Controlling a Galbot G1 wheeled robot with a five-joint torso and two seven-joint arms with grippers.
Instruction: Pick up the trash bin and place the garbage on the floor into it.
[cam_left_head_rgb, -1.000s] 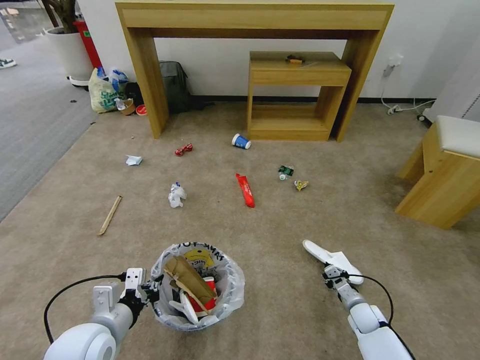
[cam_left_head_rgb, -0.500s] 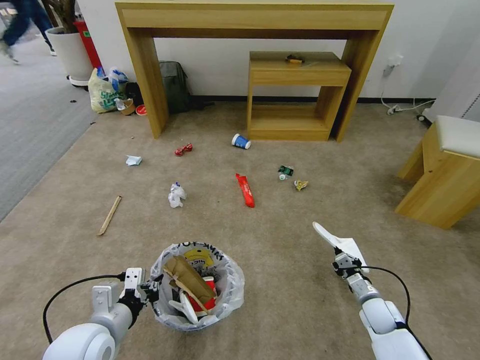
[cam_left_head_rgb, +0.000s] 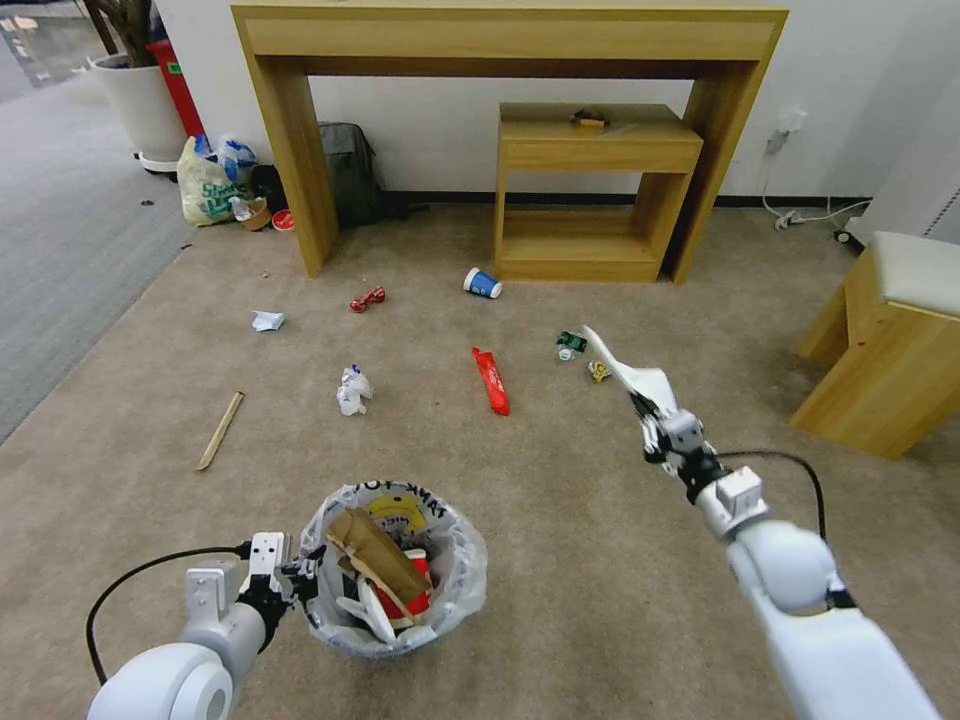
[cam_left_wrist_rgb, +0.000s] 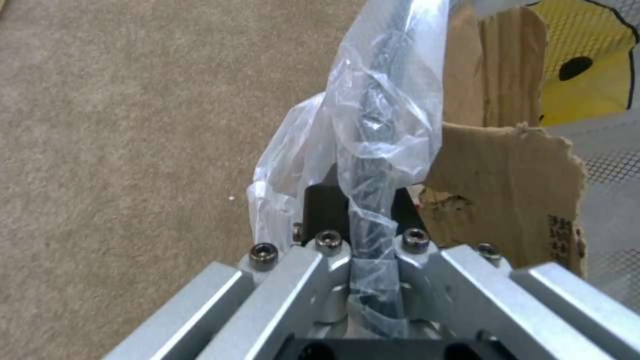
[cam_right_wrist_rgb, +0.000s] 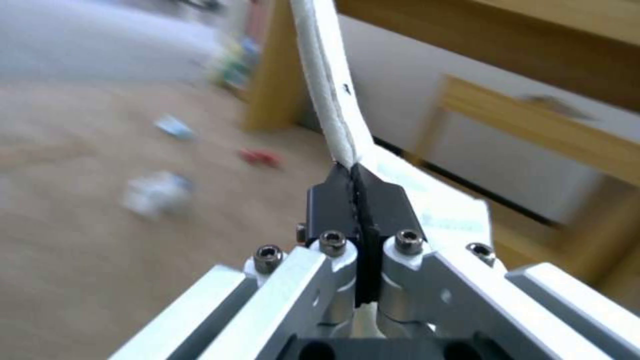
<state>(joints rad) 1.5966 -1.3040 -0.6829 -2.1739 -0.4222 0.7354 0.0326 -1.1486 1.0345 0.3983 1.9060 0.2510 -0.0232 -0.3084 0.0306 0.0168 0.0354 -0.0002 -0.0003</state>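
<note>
Pinching a white slipper (cam_left_head_rgb: 628, 375) tight between its fingers, the right gripper (cam_left_head_rgb: 650, 415) holds it up in the air, off to the right of the trash bin (cam_left_head_rgb: 395, 570). The left gripper (cam_left_head_rgb: 300, 578) is squeezed onto the bin's rim and plastic bag (cam_left_wrist_rgb: 373, 125). Cardboard (cam_left_head_rgb: 378, 560) pokes out of the bin. Beyond the bin, a red wrapper (cam_left_head_rgb: 491, 381), a blue cup (cam_left_head_rgb: 481, 283), crumpled paper (cam_left_head_rgb: 352, 390) and a wooden stick (cam_left_head_rgb: 219, 430) lie on the tan floor (cam_left_head_rgb: 560, 540). Farther back stands a wooden table (cam_left_head_rgb: 510, 60).

right tool (cam_left_head_rgb: 652, 412) lifted, slipper (cam_left_head_rgb: 622, 372) raised higher
</note>
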